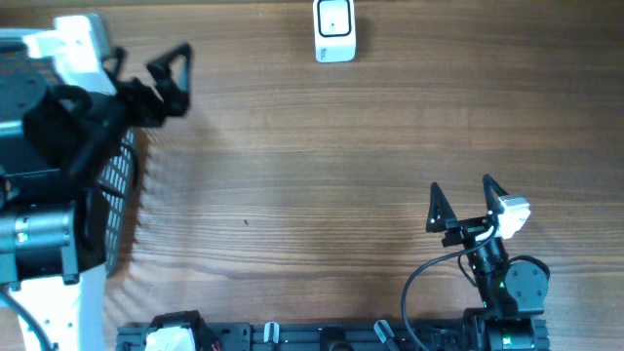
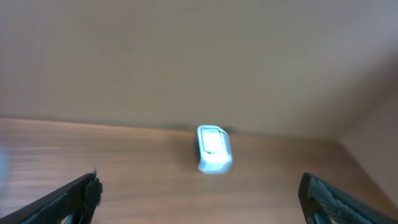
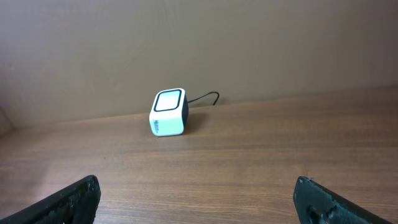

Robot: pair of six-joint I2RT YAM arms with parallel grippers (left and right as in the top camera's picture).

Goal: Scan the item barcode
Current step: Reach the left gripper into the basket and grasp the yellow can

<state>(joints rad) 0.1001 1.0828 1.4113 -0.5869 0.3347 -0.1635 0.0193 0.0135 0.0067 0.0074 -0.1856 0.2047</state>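
Note:
The white barcode scanner stands at the far middle of the wooden table, its window facing up. The left wrist view shows the scanner blurred, and the right wrist view shows the scanner sharp, with a thin black cable behind it. My left gripper hovers open at the far left, well left of the scanner, with nothing between its fingers. My right gripper stands open at the near right, also holding nothing, and its fingers frame bare wood. The item is out of view.
A grey mesh basket sits at the left edge, mostly covered by the left arm. A plain wall rises behind the scanner. Arm bases and cabling line the near edge.

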